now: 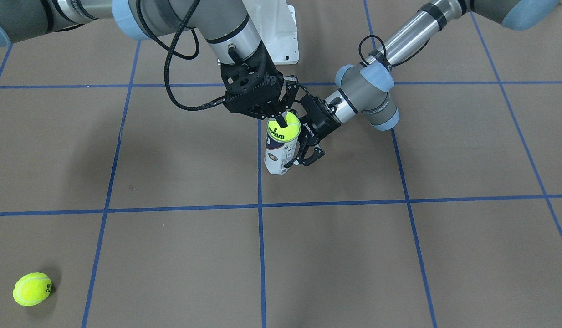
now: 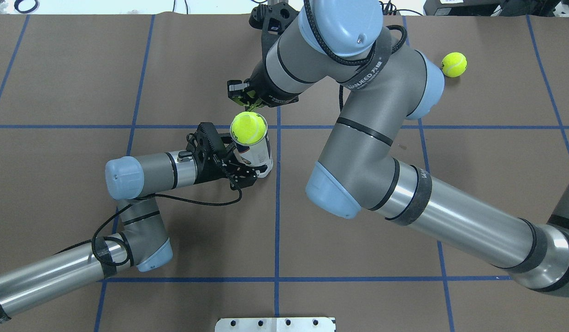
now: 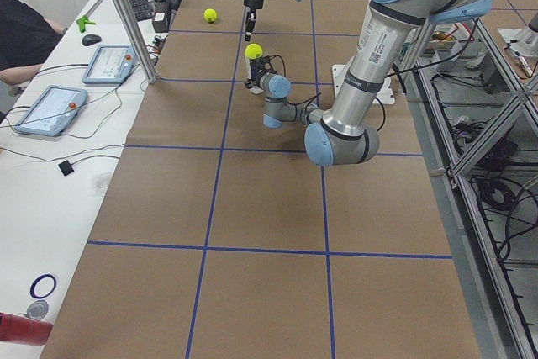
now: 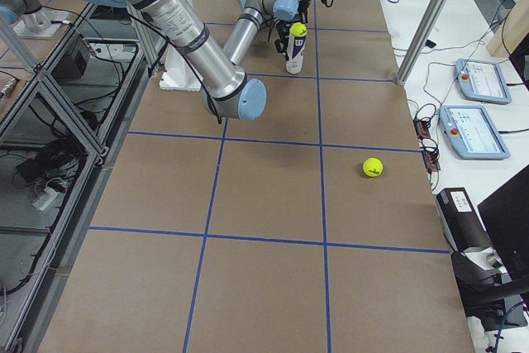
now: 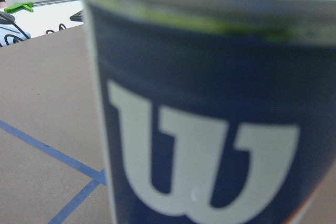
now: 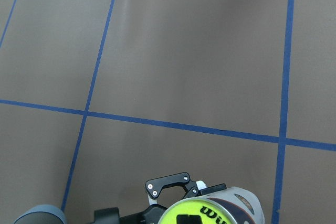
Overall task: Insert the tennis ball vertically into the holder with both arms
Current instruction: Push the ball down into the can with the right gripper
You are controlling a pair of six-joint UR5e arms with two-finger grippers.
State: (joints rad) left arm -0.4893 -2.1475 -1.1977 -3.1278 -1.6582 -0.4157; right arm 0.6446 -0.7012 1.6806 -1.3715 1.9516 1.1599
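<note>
1. While the left gripper [image 1: 303,145] clenched the side of the holder [image 1: 277,157], which stood upright on the table [image 1: 399,255], the front view showed the tennis ball [image 1: 284,129] sitting in the holder's mouth, not yet sunk. The right gripper [image 1: 282,117] hung just over the ball, one fingertip across its top. It was shut and was not grasping the ball.
2. From overhead, the ball filled the holder's opening. The step in hand was judged to be the insertion itself. The next move probably called for a straight push down, with the left grip firm.
3. Both side views placed the holder far from every table edge, with open room around it. A spare ball [image 3: 210,15] lay well apart.
4. The left wrist view was filled by the blurred navy label [image 5: 199,145], and the right wrist view showed bare table beyond the ball.
</note>
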